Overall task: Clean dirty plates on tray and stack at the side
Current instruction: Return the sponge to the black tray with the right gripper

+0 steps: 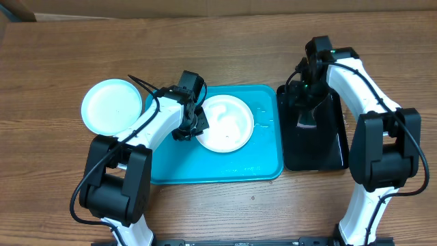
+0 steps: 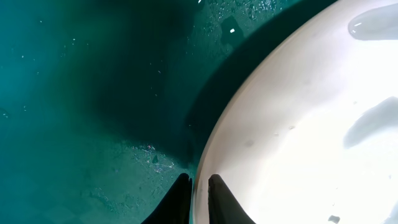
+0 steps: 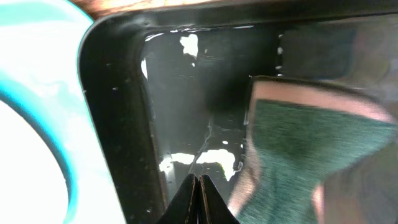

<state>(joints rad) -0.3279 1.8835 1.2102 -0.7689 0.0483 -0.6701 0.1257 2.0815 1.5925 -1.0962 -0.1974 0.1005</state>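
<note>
Just one white plate (image 1: 229, 126) on tray (image 1: 205, 169), one white plate (image 1: 111, 106) beside

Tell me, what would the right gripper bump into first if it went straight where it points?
Probably the wet floor of the black tray. The right gripper is shut and aims at bare tray floor, just left of the green sponge; depth is hard to judge.
</note>
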